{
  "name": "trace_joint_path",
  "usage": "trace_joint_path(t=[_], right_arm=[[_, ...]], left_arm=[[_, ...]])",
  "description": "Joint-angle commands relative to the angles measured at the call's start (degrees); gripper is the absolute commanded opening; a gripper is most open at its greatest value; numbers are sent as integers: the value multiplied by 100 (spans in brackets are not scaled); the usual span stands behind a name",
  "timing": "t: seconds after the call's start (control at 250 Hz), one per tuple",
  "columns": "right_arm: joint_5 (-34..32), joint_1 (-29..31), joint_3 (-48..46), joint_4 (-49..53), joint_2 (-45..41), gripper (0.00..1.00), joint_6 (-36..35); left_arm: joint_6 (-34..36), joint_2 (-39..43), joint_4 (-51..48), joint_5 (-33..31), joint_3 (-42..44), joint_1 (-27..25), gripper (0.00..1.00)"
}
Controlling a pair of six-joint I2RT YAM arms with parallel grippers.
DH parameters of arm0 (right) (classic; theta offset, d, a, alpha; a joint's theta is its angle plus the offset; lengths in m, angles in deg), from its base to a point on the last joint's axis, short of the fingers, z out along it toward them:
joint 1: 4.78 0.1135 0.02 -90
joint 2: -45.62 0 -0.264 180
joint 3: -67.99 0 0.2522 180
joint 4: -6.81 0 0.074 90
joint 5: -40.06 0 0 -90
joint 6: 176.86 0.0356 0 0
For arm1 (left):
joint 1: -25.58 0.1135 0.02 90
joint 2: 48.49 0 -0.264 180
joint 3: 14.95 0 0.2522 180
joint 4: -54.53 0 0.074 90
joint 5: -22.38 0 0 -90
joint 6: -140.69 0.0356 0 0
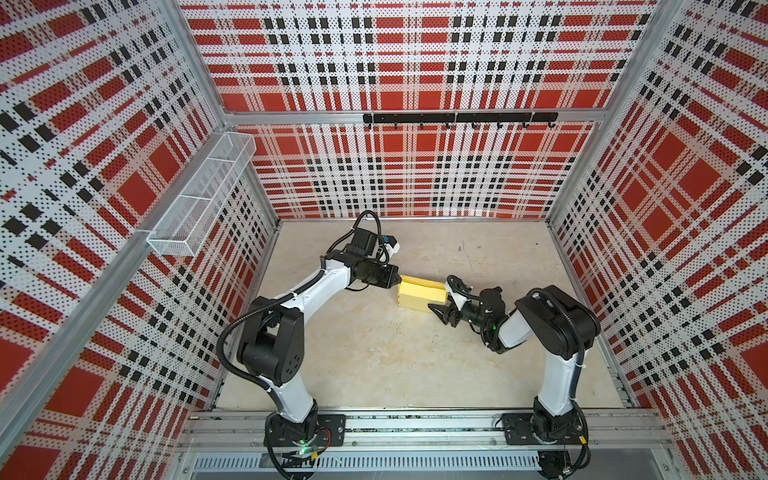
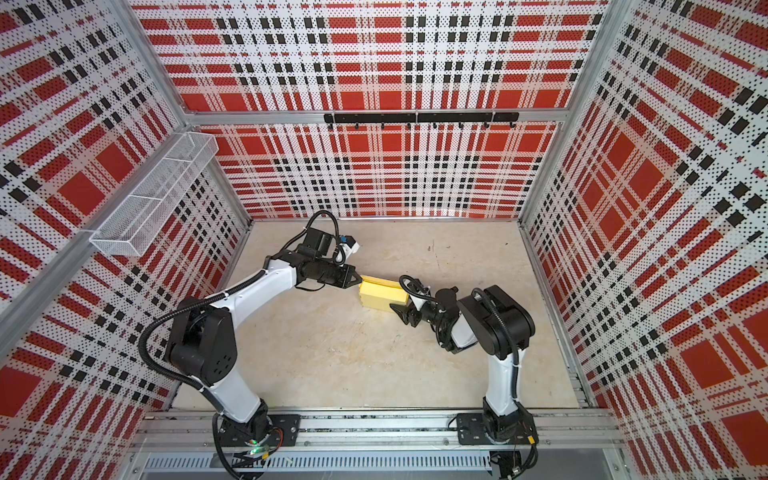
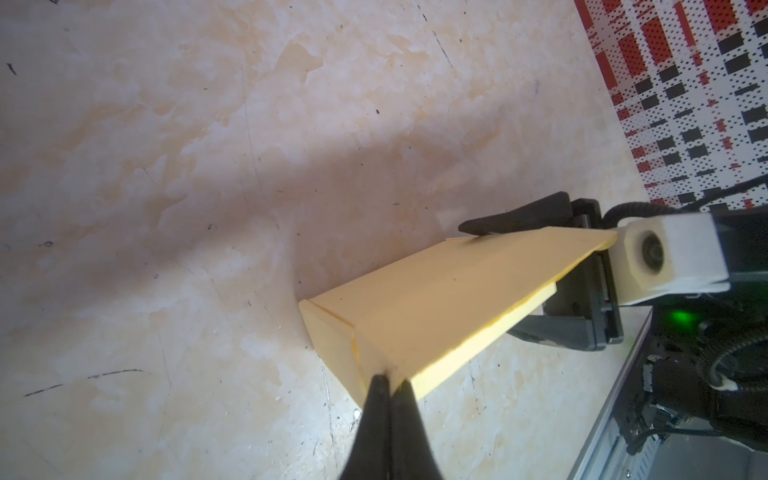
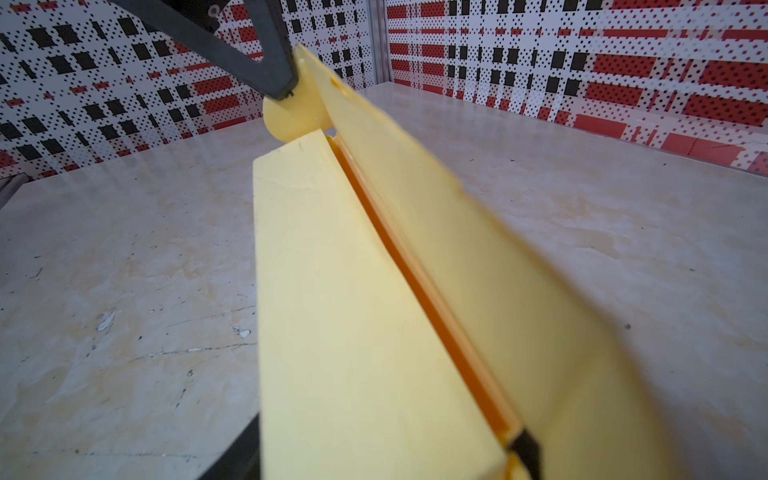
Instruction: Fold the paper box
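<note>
The paper box (image 1: 419,295) (image 2: 382,294) lies mid-table as a pale yellow, shallow rectangular box. Its long lid flap (image 4: 436,216) stands raised off the body, leaving a narrow gap. My left gripper (image 1: 399,282) (image 3: 390,384) is shut, its tips against the box's left end by a round tab (image 4: 291,116). Whether card is pinched between them I cannot tell. My right gripper (image 1: 437,314) (image 4: 386,453) holds the box's right end, one finger at the outer edge, the other at the gap.
A white wire basket (image 1: 199,199) hangs on the left wall. On the back wall there is a black hook rail (image 1: 457,118). Plaid walls close in three sides, and the arms' metal base rail (image 1: 415,424) runs along the front edge.
</note>
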Motion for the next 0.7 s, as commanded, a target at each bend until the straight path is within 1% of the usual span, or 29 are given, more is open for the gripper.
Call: trace_joint_path(t=[0.0, 0.172, 0.376, 0.5, 0.696], right_arm=[[-59, 19, 88, -88, -31, 66, -104], [-68, 16, 100, -93, -9, 67, -89], [-67, 8, 128, -82, -1, 63, -44], [-59, 8, 163, -66, 31, 60, -20], [-60, 7, 208, -49, 65, 61, 22]], left_arm=[[-130, 157, 12, 177, -146, 49, 0], [-268, 70, 13, 296, -177, 101, 0], [-344, 17, 39, 403, -142, 144, 0], [-509, -34, 66, 524, -160, 228, 0], [-551, -150, -66, 595, -291, 304, 0]])
